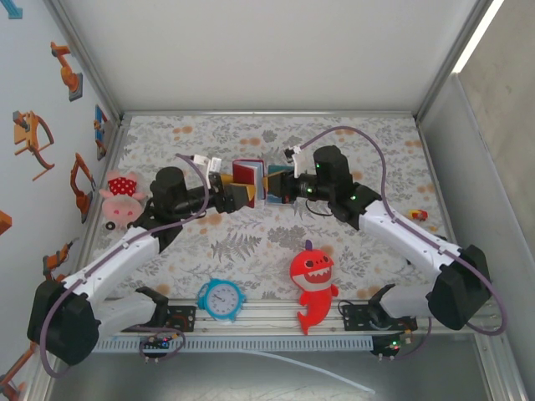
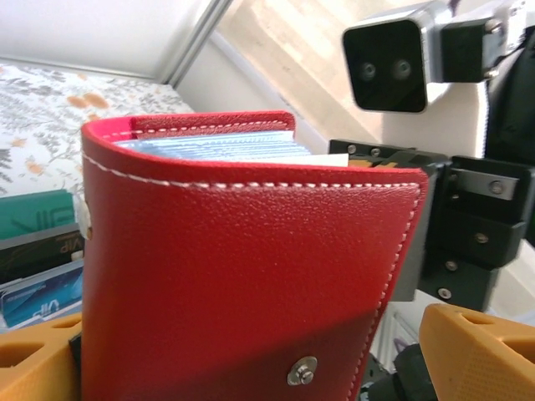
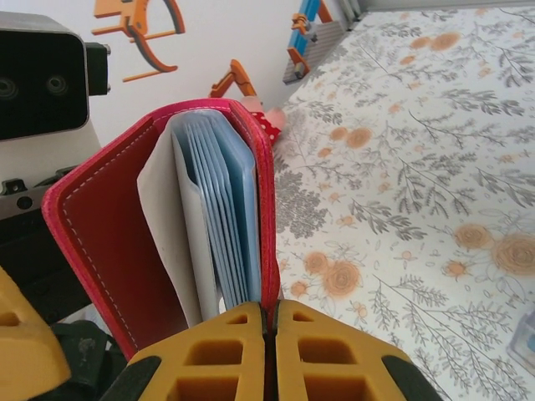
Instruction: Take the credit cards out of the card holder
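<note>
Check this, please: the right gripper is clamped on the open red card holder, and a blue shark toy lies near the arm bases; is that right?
No: the top external view shows the shark toy is red, not blue. Otherwise right: the right gripper is clamped on the open red card holder, and the toy lies near the arm bases.
</note>
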